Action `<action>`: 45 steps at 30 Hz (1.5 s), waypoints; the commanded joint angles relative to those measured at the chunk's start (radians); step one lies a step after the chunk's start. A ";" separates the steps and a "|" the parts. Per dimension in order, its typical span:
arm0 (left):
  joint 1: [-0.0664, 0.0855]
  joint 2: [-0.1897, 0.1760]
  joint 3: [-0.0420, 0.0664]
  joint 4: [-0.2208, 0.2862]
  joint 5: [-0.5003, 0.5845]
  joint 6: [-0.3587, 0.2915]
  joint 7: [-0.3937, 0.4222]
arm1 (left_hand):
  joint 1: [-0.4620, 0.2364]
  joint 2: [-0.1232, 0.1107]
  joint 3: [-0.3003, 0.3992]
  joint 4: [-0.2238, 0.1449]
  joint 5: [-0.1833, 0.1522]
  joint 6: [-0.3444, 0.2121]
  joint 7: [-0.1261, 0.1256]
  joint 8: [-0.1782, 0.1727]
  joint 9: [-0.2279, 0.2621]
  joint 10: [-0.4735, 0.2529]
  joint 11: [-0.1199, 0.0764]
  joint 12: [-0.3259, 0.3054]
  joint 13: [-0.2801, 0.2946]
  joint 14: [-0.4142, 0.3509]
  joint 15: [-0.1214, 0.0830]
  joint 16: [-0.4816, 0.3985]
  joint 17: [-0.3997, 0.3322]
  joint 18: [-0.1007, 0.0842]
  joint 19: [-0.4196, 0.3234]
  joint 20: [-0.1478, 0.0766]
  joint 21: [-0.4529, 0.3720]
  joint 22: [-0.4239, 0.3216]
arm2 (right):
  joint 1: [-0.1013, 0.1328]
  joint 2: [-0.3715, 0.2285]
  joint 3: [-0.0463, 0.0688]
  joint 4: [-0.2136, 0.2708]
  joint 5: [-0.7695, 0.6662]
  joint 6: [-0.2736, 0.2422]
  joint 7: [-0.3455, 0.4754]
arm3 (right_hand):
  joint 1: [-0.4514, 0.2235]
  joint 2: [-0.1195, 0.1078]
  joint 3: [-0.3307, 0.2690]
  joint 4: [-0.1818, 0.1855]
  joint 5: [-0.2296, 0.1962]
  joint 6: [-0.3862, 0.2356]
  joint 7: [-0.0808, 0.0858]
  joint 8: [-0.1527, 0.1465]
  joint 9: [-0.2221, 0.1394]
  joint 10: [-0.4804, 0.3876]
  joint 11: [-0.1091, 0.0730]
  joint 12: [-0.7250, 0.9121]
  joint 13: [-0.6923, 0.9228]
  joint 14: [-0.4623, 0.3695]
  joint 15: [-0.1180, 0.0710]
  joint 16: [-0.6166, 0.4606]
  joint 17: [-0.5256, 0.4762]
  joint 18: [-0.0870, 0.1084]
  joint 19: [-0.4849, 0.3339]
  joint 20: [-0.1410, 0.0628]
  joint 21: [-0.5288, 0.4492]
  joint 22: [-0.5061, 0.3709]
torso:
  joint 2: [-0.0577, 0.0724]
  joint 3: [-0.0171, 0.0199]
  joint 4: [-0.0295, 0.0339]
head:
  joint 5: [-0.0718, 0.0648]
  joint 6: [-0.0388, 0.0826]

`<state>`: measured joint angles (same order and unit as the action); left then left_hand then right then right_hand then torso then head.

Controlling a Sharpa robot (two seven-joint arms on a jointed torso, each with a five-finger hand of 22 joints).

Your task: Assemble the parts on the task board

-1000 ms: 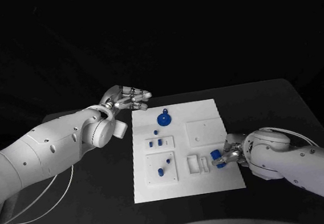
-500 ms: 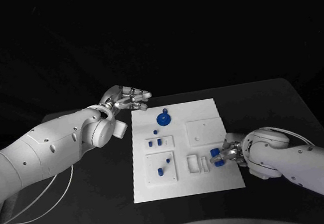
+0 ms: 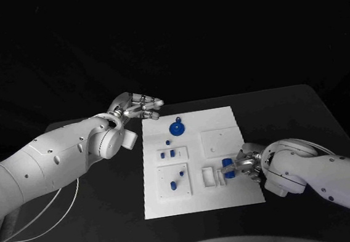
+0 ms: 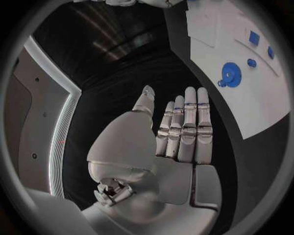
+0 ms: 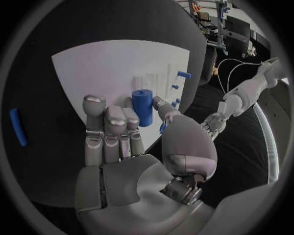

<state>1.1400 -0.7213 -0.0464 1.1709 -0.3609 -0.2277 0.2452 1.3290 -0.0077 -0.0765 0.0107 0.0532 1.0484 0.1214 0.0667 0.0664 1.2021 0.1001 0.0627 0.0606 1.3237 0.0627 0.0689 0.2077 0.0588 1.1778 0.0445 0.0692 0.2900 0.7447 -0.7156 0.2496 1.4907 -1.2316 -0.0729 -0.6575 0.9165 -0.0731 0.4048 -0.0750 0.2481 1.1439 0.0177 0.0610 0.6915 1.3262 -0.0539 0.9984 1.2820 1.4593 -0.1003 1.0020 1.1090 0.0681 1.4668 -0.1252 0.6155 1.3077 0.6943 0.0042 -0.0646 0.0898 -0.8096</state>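
**Right hand holding a blue cylinder at the board's near right corner**

My right hand (image 3: 247, 165) pinched a short blue plastic cylinder (image 5: 142, 107) between thumb and fingers (image 5: 116, 122), holding it on its side over the flat white task board (image 3: 241, 194), beside the board's narrow white slots (image 3: 209, 176). My left hand (image 3: 137, 108) hovered over the black bench (image 3: 106, 200) just off the board's far left corner, fingers (image 4: 186, 122) straight, side by side, holding nothing. A round blue gear-like disc (image 3: 177, 127) lay on the board's far end.
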 commanded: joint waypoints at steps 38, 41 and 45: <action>0.000 0.003 0.000 0.006 0.005 0.019 -0.004 | -0.001 0.011 0.001 0.002 0.001 -0.002 0.004 -0.002 0.002 -0.008 0.000 -0.002 0.001 -0.008 0.001 -0.002 0.002 -0.007 0.007 0.002 0.005 -0.009 | 0.008 0.096 -0.057 -0.023 -0.067 0.000 0.008 | 0.035 0.039 0.030 -0.060 -0.032 0.018 -0.001 0.003 -0.030 0.006 -0.001 0.002 -0.004 -0.001 -0.008 0.000 -0.006 -0.014 0.051 -0.005 0.001 0.030 | 0.002 0.0012 0.0001 | 0.004 -0.004; 0.000 0.004 0.000 0.006 0.005 0.019 -0.004 | -0.002 0.011 0.001 0.004 0.002 -0.002 0.005 -0.002 0.002 -0.008 0.000 -0.002 0.001 -0.008 0.002 -0.002 0.002 -0.007 0.007 0.003 0.005 -0.012 | 0.008 0.100 -0.058 -0.023 -0.067 0.000 0.009 | 0.035 0.039 0.022 -0.057 -0.032 0.019 -0.001 0.003 -0.032 0.006 -0.001 0.002 -0.004 -0.001 -0.009 0.001 -0.005 -0.014 0.051 -0.005 0.000 0.030 | 0.001 0.0008 0.0004 | 0.006 -0.004; 0.000 0.004 0.000 0.006 0.005 0.019 -0.004 | -0.002 0.011 0.001 0.004 0.002 -0.002 0.005 -0.002 0.002 -0.008 0.000 -0.002 0.001 -0.008 0.002 -0.002 0.002 -0.007 0.007 0.003 0.005 -0.012 | 0.009 0.104 -0.059 -0.027 -0.068 0.004 0.009 | 0.032 0.037 0.019 -0.054 -0.032 0.019 -0.001 0.003 -0.033 0.006 0.000 0.002 -0.004 -0.001 -0.008 0.001 -0.005 -0.014 0.052 -0.005 0.000 0.030 | 0.002 0.0003 0.0006 | 0.007 -0.005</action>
<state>1.1400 -0.7199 -0.0466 1.1743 -0.3608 -0.2226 0.2367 1.3290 -0.0077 -0.0765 0.0107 0.0531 1.0484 0.1214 0.0667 0.0670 1.2021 0.1001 0.0627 0.0606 1.3237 0.0627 0.0689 0.2083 0.0590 1.1777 0.0445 0.0692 0.2787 0.7571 -0.6134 0.1942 1.4694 -1.2816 -0.0887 -0.6457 0.9151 -0.0665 0.3896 -0.0902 0.2119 1.1579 0.0175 0.0626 0.6598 1.3298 -0.0501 0.9982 1.2795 1.4559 -0.1034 1.0021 1.1039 0.0682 1.4667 -0.1250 0.6155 1.3075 0.6960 0.0051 -0.0641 0.0960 -0.8136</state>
